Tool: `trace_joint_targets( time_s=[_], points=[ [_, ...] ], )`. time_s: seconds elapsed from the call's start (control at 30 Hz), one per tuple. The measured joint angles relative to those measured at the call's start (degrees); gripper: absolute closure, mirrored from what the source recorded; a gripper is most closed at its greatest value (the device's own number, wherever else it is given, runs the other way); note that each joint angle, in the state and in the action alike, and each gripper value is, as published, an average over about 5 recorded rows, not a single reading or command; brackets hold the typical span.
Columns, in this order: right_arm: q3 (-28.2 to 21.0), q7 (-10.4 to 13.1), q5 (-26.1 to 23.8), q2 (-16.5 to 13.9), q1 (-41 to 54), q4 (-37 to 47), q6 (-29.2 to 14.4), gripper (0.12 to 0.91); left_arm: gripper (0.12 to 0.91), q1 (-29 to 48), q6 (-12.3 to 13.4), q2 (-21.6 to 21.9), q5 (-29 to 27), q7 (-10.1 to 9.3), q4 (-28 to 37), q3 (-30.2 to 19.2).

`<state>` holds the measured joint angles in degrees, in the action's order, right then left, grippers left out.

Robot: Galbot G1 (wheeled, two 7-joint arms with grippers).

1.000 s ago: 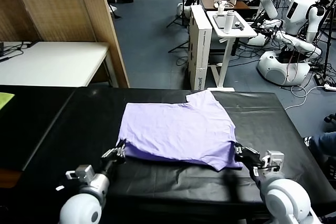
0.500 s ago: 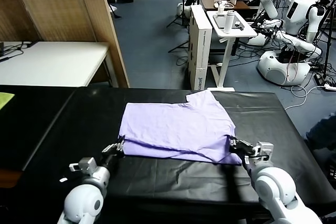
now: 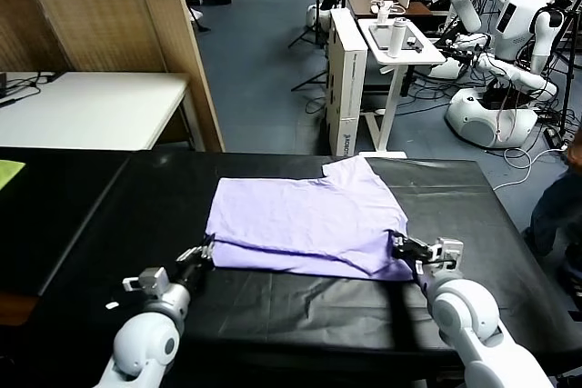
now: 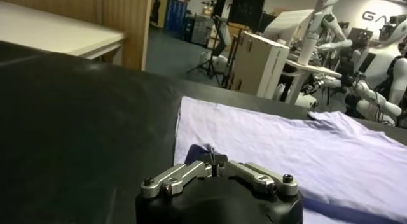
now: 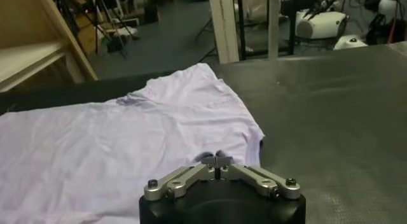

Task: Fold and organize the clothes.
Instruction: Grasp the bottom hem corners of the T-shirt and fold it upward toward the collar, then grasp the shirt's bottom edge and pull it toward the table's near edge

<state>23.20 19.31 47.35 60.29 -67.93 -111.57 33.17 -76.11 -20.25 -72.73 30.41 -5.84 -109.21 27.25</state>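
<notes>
both grippers have carried the near hem farther up the frame since a second ago, so the folded strip along the lower edge of the t-shirt (image 3: 305, 224) now lies wider and higher. the pale lavender t-shirt sits in the middle of the head view, spread on the black counter (image 3: 136, 215), with one sleeve reaching toward the upper middle and a doubled layer showing along its lower edge.

at its lower left corner the left gripper (image 3: 202, 250) has its jaws pressed together, pinching the t-shirt's corner; the left wrist view shows a small peak of fabric caught between them (image 4: 215, 157). at the lower right corner the right gripper (image 3: 403, 244) also pinches the hem with jaws pressed together, seen again in its own wrist view (image 5: 218, 158).

farther out, a white table (image 3: 91, 111) stands at the left of the frame beside a wooden partition (image 3: 100, 11), a bit of yellow-green cloth (image 3: 9, 172) shows at the left edge, and white robots (image 3: 509, 34) crowd the upper right.
</notes>
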Motion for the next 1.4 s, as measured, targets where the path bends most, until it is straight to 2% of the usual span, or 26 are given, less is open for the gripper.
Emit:
trace_joint_targets(
  time_s=[0.1, 0.2, 0.37, 0.43, 0.47, 0.53, 0.6, 0.67, 1.0, 1.07, 1.27, 1.37, 1.4],
  points=[
    [0.80, -1.55, 0.32, -0.60, -0.71, -0.89, 1.30, 0.776, 0.879, -0.05, -0.15, -0.13, -0.13, -0.14, -0.30, 0.07],
    [1.77, -2.91, 0.43, -1.46, -1.75, -2.26, 2.37, 0.597, 0.793, -0.32, -0.29, -0.16, -0.27, -0.18, -0.95, 0.18],
    [3.85, -3.99, -0.41, -3.25, -4.41, -5.21, 4.33, 0.276, 0.480, -1.36, -0.38, -0.10, -0.63, -0.19, -2.36, 0.38],
    [5.05, -4.66, -1.30, -4.10, -6.00, -6.53, 4.81, 0.182, 0.366, -1.85, -0.37, -0.15, -1.05, -0.19, -2.90, 0.50],
    [5.67, -5.01, -1.72, -4.49, -6.89, -7.22, 4.93, 0.152, 0.295, -2.12, -0.36, -0.20, -1.26, -0.19, -3.19, 0.58],
    [6.93, -5.65, -2.28, -5.21, -8.80, -8.53, 5.05, 0.127, 0.204, -2.76, -0.33, -0.34, -1.66, -0.15, -3.82, 0.78],
    [8.04, -6.15, -2.67, -5.68, -10.72, -9.61, 5.07, 0.121, 0.144, -3.56, -0.26, -0.54, -2.12, -0.05, -4.51, 0.94],
    [8.83, -6.52, -3.04, -5.93, -12.39, -10.22, 5.04, 0.119, 0.129, -4.48, -0.11, -0.75, -2.67, 0.11, -5.18, 0.99],
    [8.62, -7.61, -5.19, -6.05, -15.79, -10.68, 4.89, 0.125, 0.125, -7.60, 0.43, -1.00, -3.83, 0.85, -5.14, 1.56],
    [8.34, -7.76, -5.53, -6.05, -16.05, -10.60, 4.86, 0.140, 0.146, -7.70, 0.43, -1.09, -4.04, 0.85, -4.83, 1.52],
    [7.52, -7.93, -5.90, -5.82, -16.24, -9.72, 4.84, 0.312, 0.274, -7.89, 0.46, -1.19, -4.26, 0.79, -3.83, 1.35],
    [7.28, -8.01, -5.97, -5.71, -16.21, -9.33, 4.82, 0.426, 0.324, -7.84, 0.47, -1.08, -4.27, 0.74, -3.38, 1.29],
    [7.23, -8.02, -5.98, -5.69, -16.21, -9.26, 4.81, 0.486, 0.342, -7.82, 0.48, -1.05, -4.27, 0.74, -3.29, 1.28]
  ],
)
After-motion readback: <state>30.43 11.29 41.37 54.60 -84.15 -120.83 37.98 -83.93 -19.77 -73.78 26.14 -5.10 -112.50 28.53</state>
